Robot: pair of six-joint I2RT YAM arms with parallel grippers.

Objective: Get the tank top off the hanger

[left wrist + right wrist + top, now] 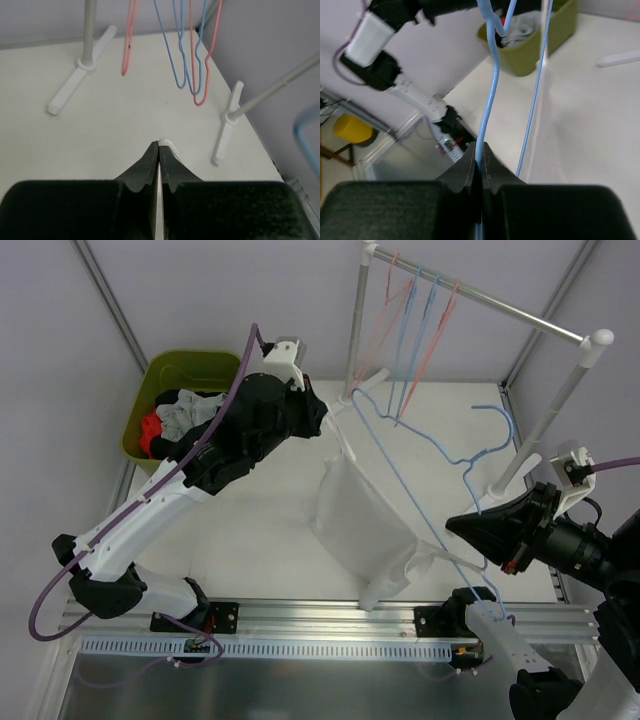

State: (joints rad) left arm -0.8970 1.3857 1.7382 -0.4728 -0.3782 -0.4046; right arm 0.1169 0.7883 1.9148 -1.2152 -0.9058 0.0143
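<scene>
Hanging mid-frame in the top view, the white tank top (355, 520) has one strap pinched by the clenched left end effector (325, 413) at upper centre. The left wrist view also shows white fabric squeezed between those fingers (150, 165). The right wrist view shows the right end effector (479, 150) clamped on the blue hanger (493, 75).

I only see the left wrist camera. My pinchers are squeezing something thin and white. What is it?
Observer: From above, it is a strap of the white tank top, whose body hangs out of your view.
Operator: Is the top on a hanger?
Observer: Yes, a blue hanger runs through it, slanting across the table.
Operator: Who holds that hanger?
Observer: The right gripper, shut on its wire.
</scene>
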